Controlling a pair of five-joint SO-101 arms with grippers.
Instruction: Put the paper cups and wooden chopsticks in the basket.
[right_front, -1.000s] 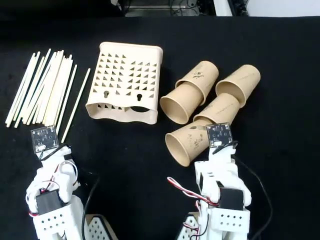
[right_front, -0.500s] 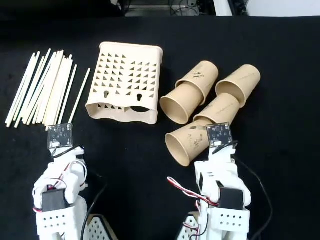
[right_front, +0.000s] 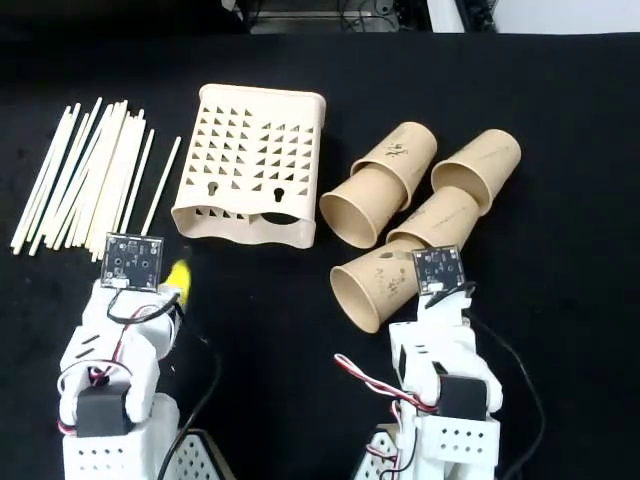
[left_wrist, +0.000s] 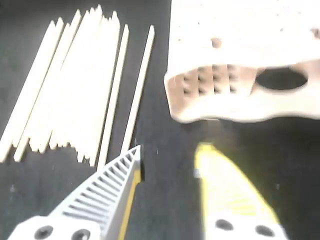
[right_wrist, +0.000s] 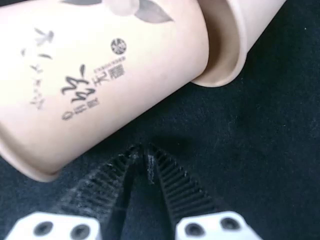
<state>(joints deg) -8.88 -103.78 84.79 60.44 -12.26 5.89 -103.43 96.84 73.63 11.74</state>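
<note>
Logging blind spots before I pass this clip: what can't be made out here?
Basket interior: high view, covered by its own perforated wall; left wrist view, blurred and cut by the edge.
Chopsticks count: high view, sticks overlap in the pile.
Paper cups count: high view, cups overlap each other.

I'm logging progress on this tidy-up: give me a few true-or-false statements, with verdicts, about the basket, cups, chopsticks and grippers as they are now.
1. The basket lies tipped over on the table. True.
2. The left gripper holds a chopstick. False: it is open and empty, near the ends of the chopsticks.
3. The right gripper is shut, beside a paper cup. True.
4. One paper cup sits inside the basket. False: the paper cups all lie on the table beside it.
</note>
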